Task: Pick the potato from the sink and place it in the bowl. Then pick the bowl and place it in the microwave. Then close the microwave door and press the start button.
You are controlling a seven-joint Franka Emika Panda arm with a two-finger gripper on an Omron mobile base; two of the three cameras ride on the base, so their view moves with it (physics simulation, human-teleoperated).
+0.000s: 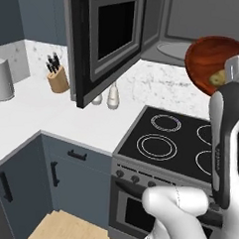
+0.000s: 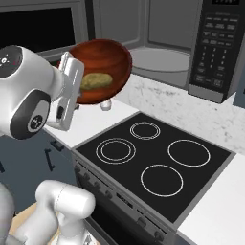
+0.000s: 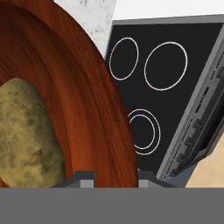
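My gripper (image 2: 76, 85) is shut on the rim of the reddish-brown bowl (image 2: 106, 58), holding it tilted in the air above the left of the stove. The potato (image 2: 95, 80) lies inside the bowl, close to the fingers; the hand view shows the potato (image 3: 27, 131) against the bowl's wooden inside (image 3: 87, 105). From the left base the bowl (image 1: 208, 57) hangs just in front of the microwave (image 1: 167, 42), whose grey cavity and round turntable (image 2: 158, 60) are exposed. The microwave door (image 1: 107, 37) stands swung wide open to the left. Its button panel (image 2: 215, 42) is on the right.
Below the bowl is a black stovetop (image 2: 158, 160) with ring burners and an oven front with knobs (image 1: 133, 178). On the white counter stand a knife block (image 1: 57, 77), two small shakers (image 1: 112, 96) under the open door, and a grey canister (image 1: 2, 79).
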